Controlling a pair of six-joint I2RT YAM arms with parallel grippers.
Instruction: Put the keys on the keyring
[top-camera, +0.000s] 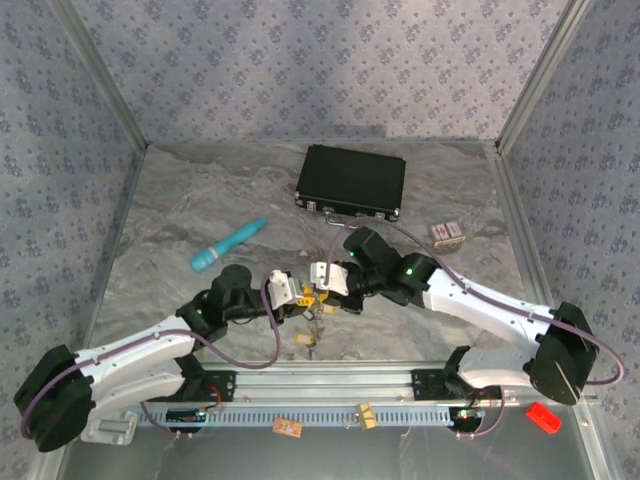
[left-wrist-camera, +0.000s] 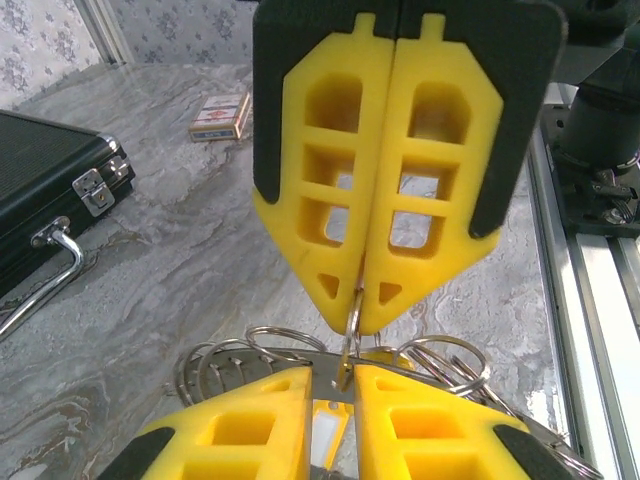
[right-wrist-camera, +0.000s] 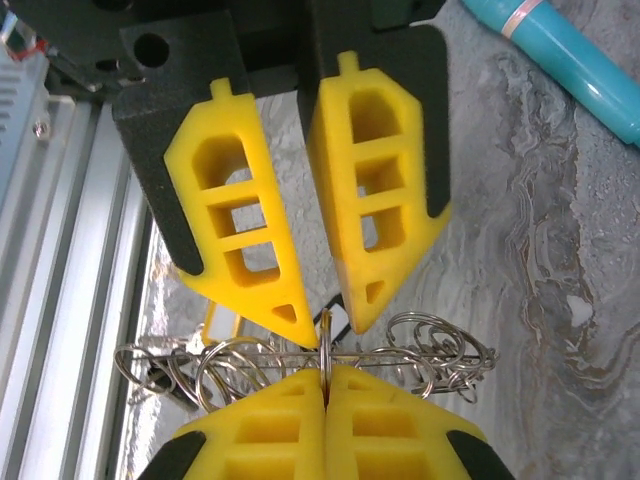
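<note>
Steadiness first — right gripper, clamped on a wire loop, should hold firm; left gripper, slightly parted and seemingly empty, needs the keyring.

**Arms converge, tips facing**

Both reach low and inward: left arm, right arm. Fingers of left gripper slightly apart. Those of right gripper pressed together. Tips nearly touching.

Grey marbled tabletop enclosed by blue-patterned fabric walls and metal posts.
</note>
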